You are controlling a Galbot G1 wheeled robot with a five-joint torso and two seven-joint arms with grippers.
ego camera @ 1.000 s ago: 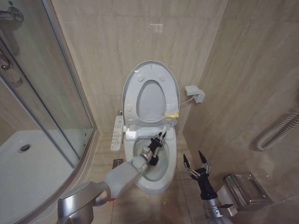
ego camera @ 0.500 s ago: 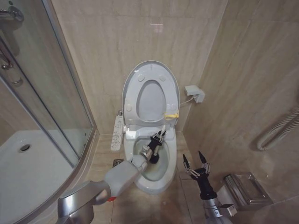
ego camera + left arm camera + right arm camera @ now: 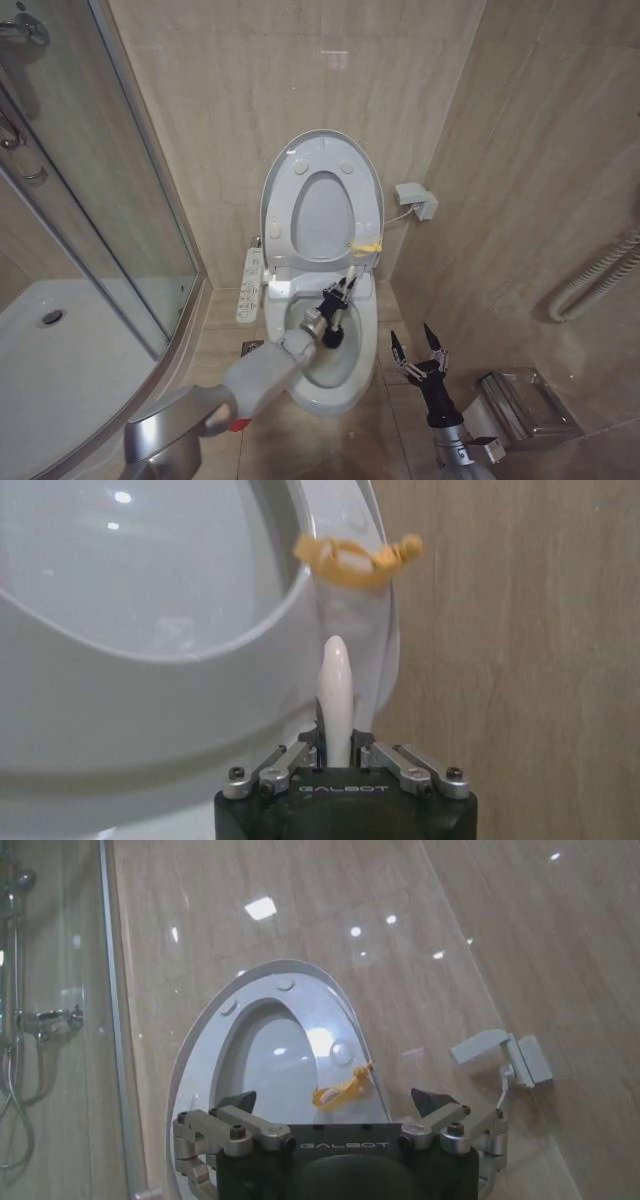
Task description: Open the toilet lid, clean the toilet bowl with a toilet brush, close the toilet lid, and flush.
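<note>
The toilet lid (image 3: 322,160) stands raised against the back wall, with the seat ring up against it. Below it the toilet bowl (image 3: 345,385) lies uncovered. My left gripper (image 3: 341,298) reaches over the bowl's back part and is shut on the toilet brush (image 3: 351,274). The thin white handle sticks up past the fingers, and its lower end points down into the bowl. Up close, the toilet brush handle (image 3: 334,694) rises from my left gripper (image 3: 336,759) in front of the lid's edge. My right gripper (image 3: 414,349) hangs open beside the bowl's right side. From the right wrist, the right gripper (image 3: 340,1104) faces the toilet lid (image 3: 235,1027).
A glass shower enclosure (image 3: 110,200) and white shower tray (image 3: 60,360) take up the left. A control panel (image 3: 252,283) hangs at the toilet's left side. A yellow tie (image 3: 368,246) sits on the lid's right edge. A wall box (image 3: 417,200), a hose (image 3: 590,282) and a metal holder (image 3: 522,405) are on the right.
My left gripper has shifted slightly up and toward the bowl's back with the brush in it. The right gripper has stayed still.
</note>
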